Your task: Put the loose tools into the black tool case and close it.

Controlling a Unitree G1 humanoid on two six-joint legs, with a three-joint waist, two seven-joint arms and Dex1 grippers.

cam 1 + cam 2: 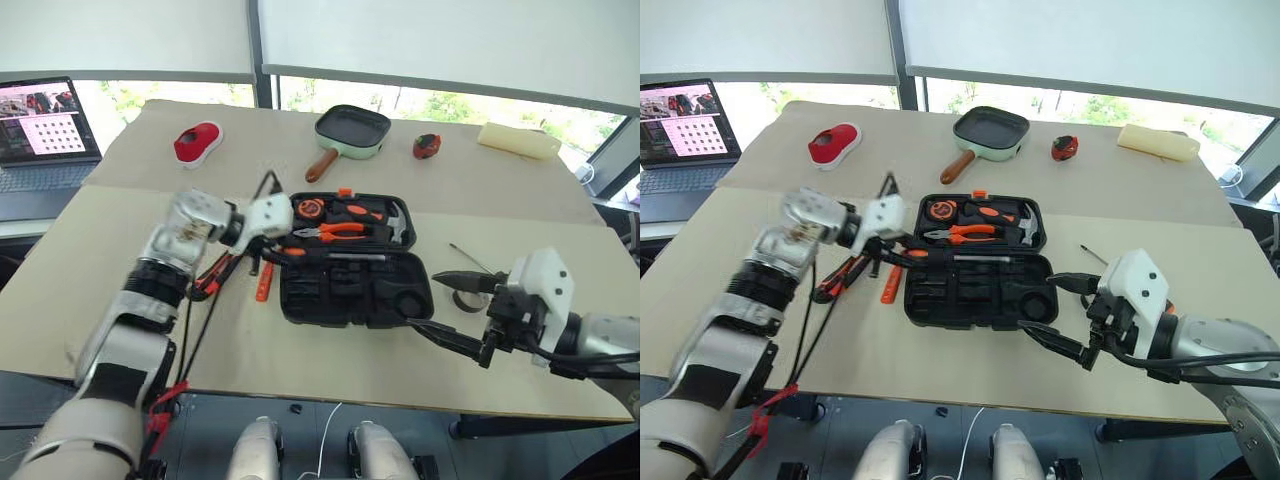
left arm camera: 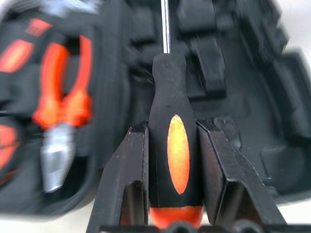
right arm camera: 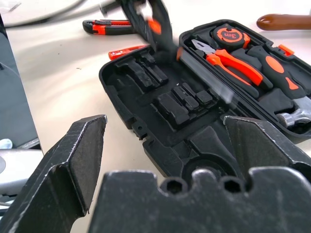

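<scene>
The black tool case (image 1: 340, 297) lies open in the middle of the table, its far half holding pliers, a hammer and a tape measure. My left gripper (image 1: 268, 250) is at the case's left end, shut on an orange-and-black screwdriver (image 2: 175, 145) whose shaft reaches across the case's recesses. An orange-black utility knife (image 1: 210, 275) and a small slim orange tool (image 1: 264, 282) lie on the table left of the case. Right of the case lie a thin screwdriver (image 1: 470, 260) and a grey-black tape roll (image 1: 470, 301), partly hidden by my right gripper (image 1: 420, 300), which stands open beside the case's right end.
A green frying pan (image 1: 352, 130), a red object (image 1: 198, 142), a small red-and-black item (image 1: 427, 146) and a pale block (image 1: 518, 140) sit along the far side of the table. A laptop (image 1: 40, 125) stands at the far left. Cables hang by my left arm.
</scene>
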